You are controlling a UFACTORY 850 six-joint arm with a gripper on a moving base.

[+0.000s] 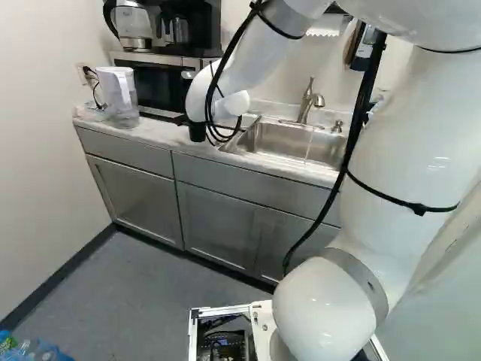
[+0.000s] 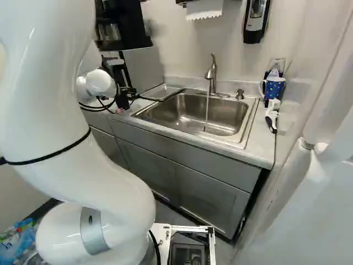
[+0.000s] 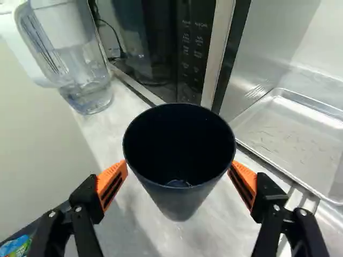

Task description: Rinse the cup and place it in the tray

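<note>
Your hand (image 2: 126,93) is clamped on the dark cup (image 3: 179,198), an orange pad on each side, open end facing the wrist camera. Cup's over the counter (image 3: 126,136) near its front edge, can't tell if they touch. Metal tray (image 3: 292,131) is between the microwave (image 3: 161,48) and sink (image 2: 220,113), tap (image 2: 212,77) running. Pitcher's (image 3: 80,59) at the wall end, fyi.

Kitchen, sink (image 2: 175,110), microwave (image 1: 156,86), probably coffee maker (image 1: 197,21)
</note>
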